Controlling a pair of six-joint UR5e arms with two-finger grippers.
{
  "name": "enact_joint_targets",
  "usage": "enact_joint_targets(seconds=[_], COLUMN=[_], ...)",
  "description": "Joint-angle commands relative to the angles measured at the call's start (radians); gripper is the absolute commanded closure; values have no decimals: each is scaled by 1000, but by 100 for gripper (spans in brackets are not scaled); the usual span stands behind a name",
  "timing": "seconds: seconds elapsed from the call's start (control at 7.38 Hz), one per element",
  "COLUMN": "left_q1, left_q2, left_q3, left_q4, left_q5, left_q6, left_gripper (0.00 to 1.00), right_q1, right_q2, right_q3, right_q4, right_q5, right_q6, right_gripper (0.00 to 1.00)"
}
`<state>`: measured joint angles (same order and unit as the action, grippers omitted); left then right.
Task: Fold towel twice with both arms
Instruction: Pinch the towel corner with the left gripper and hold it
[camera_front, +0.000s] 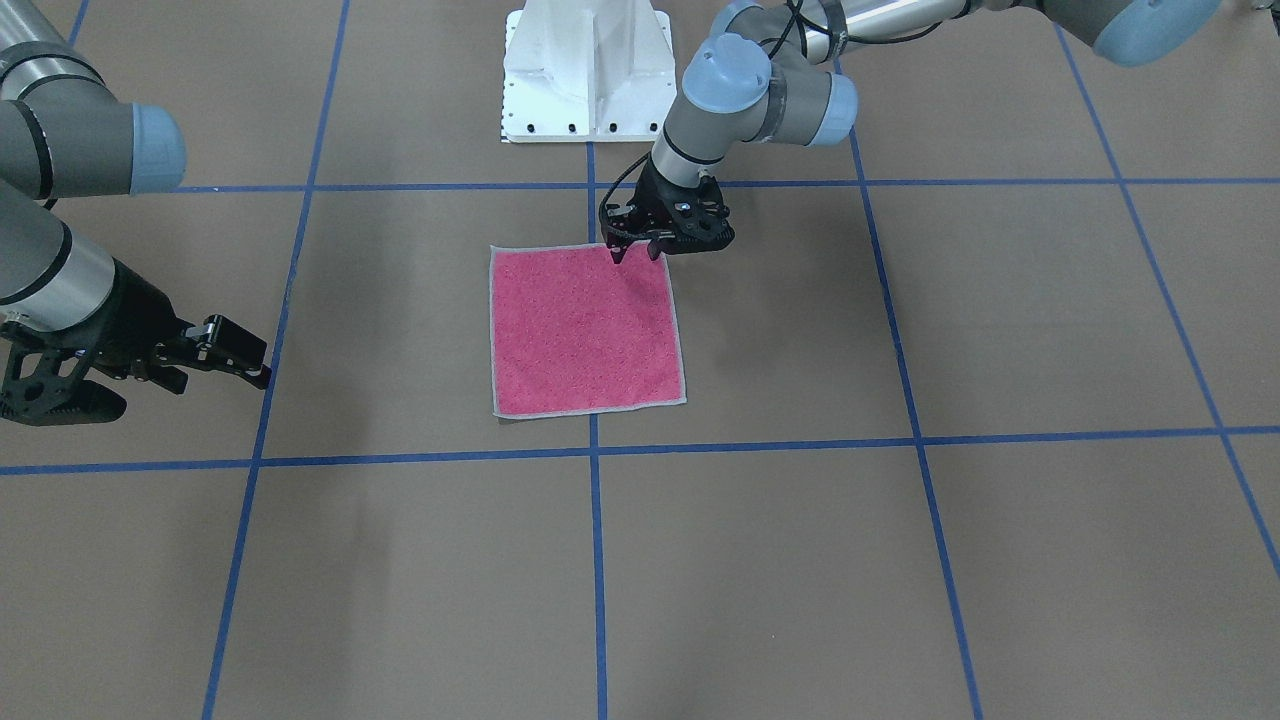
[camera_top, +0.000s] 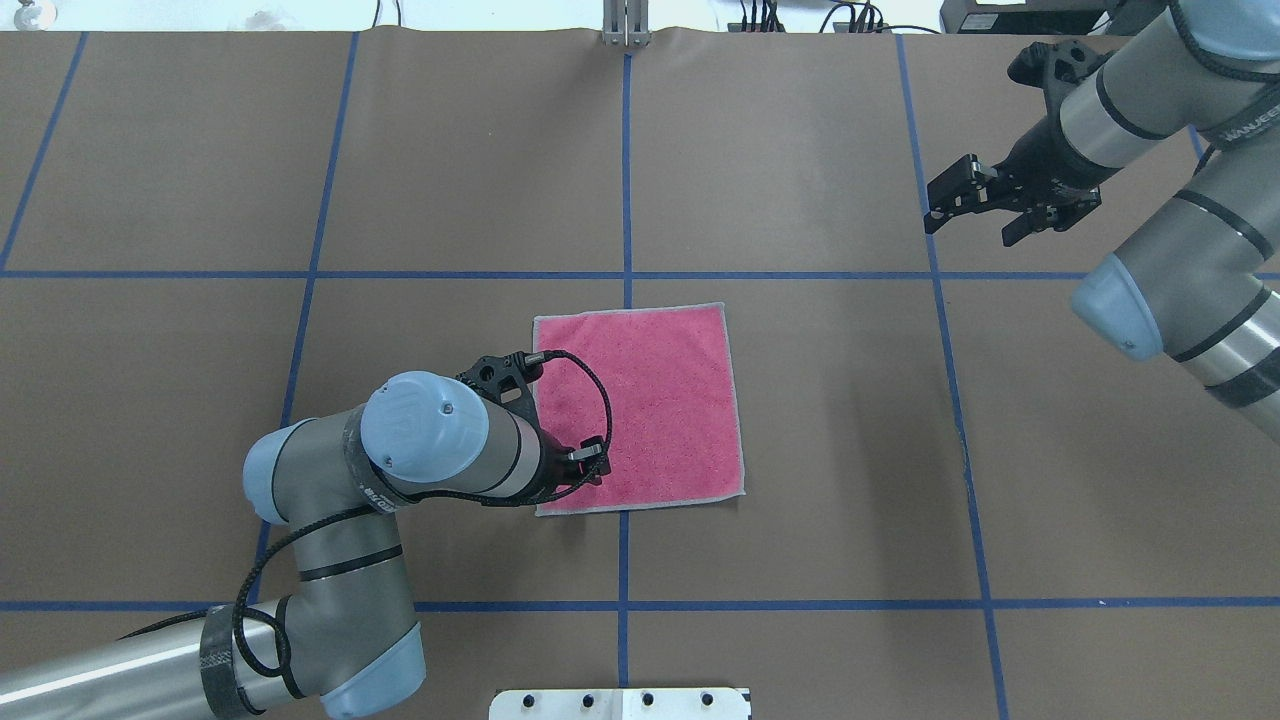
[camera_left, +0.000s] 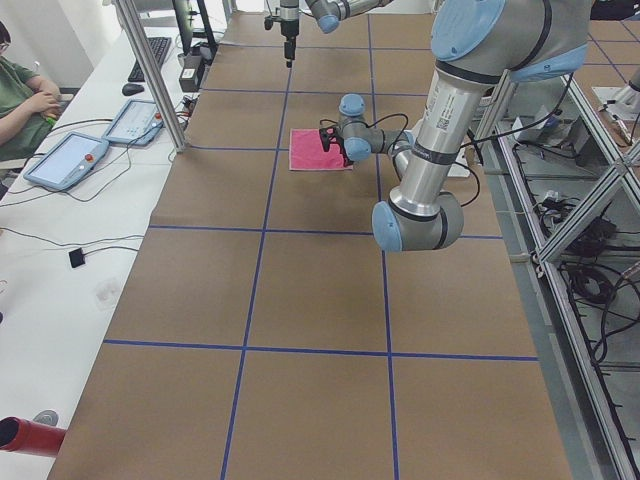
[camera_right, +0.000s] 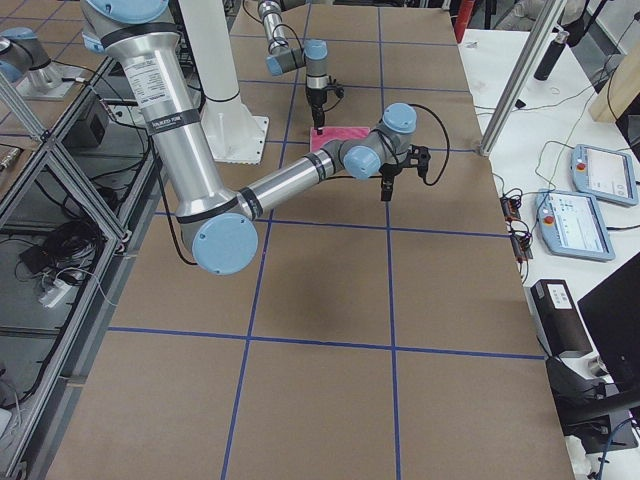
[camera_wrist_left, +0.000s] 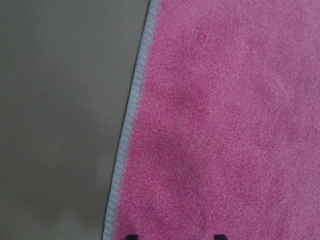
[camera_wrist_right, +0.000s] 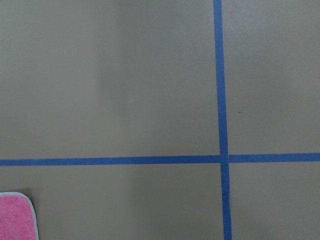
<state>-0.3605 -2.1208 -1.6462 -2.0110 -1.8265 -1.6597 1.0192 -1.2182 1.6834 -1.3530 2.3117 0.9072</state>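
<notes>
The towel (camera_front: 585, 330) lies flat and unfolded, pink face up, at the middle of the table; it also shows in the overhead view (camera_top: 660, 400). My left gripper (camera_front: 636, 254) hangs open just above the towel's corner nearest the robot base. In the left wrist view the pink cloth (camera_wrist_left: 225, 125) and its light grey stitched edge fill the right part of the frame, with two fingertips apart at the bottom. My right gripper (camera_top: 968, 225) is open and empty, well off to the side of the towel, above bare table. One towel corner (camera_wrist_right: 15, 220) shows in the right wrist view.
The brown table is marked with a grid of blue tape lines (camera_front: 594, 450). The white pedestal base (camera_front: 585, 70) stands behind the towel. An operator (camera_left: 25, 100) and control tablets (camera_left: 65, 160) are at a side desk beyond a metal post (camera_left: 150, 75).
</notes>
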Motion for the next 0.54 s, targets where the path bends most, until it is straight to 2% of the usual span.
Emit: enact_joint_targets(seconds=[0.0,0.14,0.41], left_q1=[0,1,2], left_q2=[-1,1,1], left_q3=[-1,-1,-1], left_q4=[0,0,0], left_q5=[1,1,0], left_q6=[0,1,1], left_gripper=[28,23,23], right_q1=[1,-1,1], right_q2=[-4,-4,-4], right_q3=[-1,-2,-4], right_q4=[0,0,0], right_q5=[0,0,0], right_q6=[-1,-1,-1], right_gripper=[1,1,1])
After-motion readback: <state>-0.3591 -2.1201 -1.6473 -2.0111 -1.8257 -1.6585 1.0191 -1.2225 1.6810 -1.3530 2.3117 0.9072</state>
